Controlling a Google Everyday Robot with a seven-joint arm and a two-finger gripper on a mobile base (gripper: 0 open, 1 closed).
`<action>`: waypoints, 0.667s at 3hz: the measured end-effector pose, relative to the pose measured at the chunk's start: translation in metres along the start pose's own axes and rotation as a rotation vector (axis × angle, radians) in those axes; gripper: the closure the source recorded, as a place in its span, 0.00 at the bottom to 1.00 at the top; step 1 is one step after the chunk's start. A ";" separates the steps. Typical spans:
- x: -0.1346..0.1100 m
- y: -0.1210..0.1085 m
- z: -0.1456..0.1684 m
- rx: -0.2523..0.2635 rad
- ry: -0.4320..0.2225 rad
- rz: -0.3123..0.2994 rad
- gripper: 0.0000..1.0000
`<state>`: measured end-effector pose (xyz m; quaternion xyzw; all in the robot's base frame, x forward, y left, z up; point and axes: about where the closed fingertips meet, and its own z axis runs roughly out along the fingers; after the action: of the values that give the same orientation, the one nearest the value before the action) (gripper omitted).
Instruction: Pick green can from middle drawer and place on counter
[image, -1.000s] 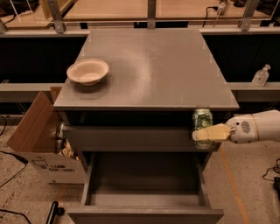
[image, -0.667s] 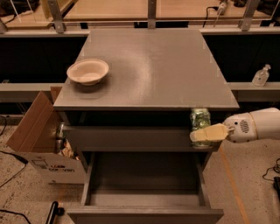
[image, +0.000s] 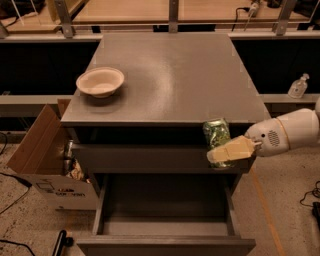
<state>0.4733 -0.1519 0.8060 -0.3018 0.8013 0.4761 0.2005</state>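
The green can (image: 215, 132) is held upright in my gripper (image: 218, 151), which is shut on its lower part. The can hangs in front of the cabinet's right front corner, its top about level with the front edge of the counter (image: 170, 75). My white arm comes in from the right. Below, the middle drawer (image: 165, 225) is pulled open and its grey floor is bare. The can is above and apart from the drawer.
A cream bowl (image: 100, 81) sits on the counter's left side. An open cardboard box (image: 35, 145) stands on the floor to the left of the cabinet. A clear pump bottle (image: 298, 86) stands on a ledge at the right. A pale wooden surface (image: 150, 10) with metal posts runs along the back.
My gripper has carried the green can slightly left and a little up, closer to the counter's front edge. The drawer and the bowl have not moved.
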 end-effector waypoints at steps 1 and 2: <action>-0.037 0.012 -0.006 0.044 0.018 -0.020 1.00; -0.092 0.018 -0.020 0.130 0.026 -0.003 1.00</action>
<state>0.5287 -0.1357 0.8827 -0.2953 0.8327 0.4187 0.2099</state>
